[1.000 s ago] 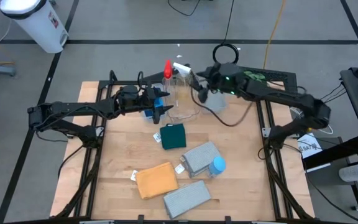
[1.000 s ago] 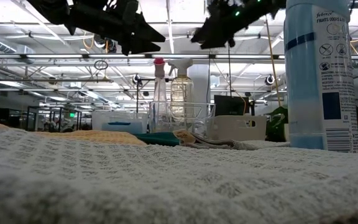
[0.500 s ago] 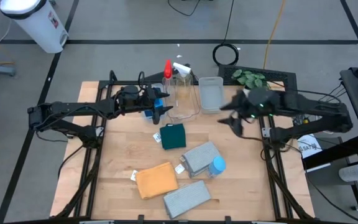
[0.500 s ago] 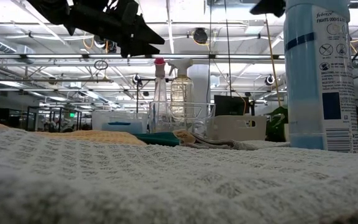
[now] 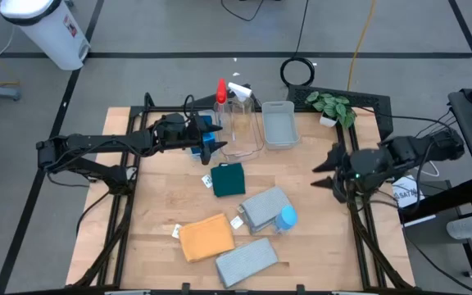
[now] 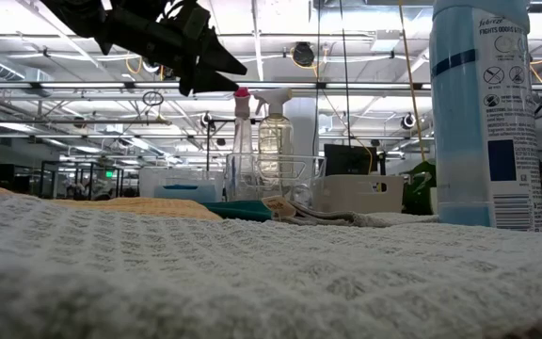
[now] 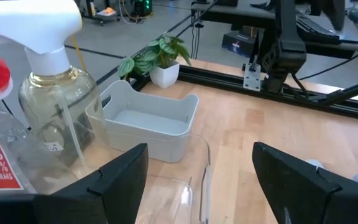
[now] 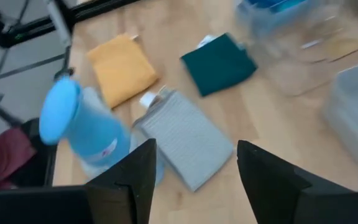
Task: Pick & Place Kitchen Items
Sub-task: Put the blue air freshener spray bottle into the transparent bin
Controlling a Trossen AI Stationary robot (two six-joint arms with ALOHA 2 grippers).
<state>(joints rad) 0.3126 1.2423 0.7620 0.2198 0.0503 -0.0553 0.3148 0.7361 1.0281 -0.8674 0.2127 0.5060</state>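
Waffle-weave grey cloth [image 5: 265,206] beside smooth blue-topped cylindrical bottle [image 5: 285,219] on wood.

Wooden worktop [image 5: 162,197] carries green cloth [image 5: 229,179], orange cloth [image 5: 206,237], two grey cloths [image 5: 247,260], blue-capped bottle [image 5: 285,218], bins [image 5: 279,124].

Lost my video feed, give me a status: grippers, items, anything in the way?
Left gripper open over the clear bin. Right gripper open, empty, at the table's right edge. Cloths, blue-capped bottle untouched. Nothing blocking.
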